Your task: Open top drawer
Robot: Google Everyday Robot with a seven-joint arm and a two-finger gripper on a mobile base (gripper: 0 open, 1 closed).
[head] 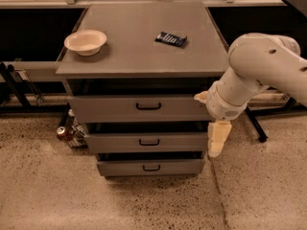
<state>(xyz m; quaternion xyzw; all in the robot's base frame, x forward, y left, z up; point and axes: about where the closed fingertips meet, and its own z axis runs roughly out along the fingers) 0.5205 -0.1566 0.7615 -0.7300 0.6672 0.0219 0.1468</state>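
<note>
The top drawer [110, 110] is the widest of three grey drawers in a grey cabinet, with a small black bar handle [148, 106] at its centre. Its front sits just under the cabinet top with a dark gap above it. My gripper [217, 139] hangs pointing down at the end of the white arm [259, 66]. It is by the cabinet's right front corner, level with the middle drawer [115, 143]. It is to the right of the top drawer's handle and lower than it, and touches no handle.
A white bowl [86, 41] and a dark flat packet [171, 39] lie on the cabinet top [139, 56]. The smallest drawer [120, 167] is at the bottom. Cans [64, 131] stand on the speckled floor at the cabinet's left. Dark rails and black table legs run behind.
</note>
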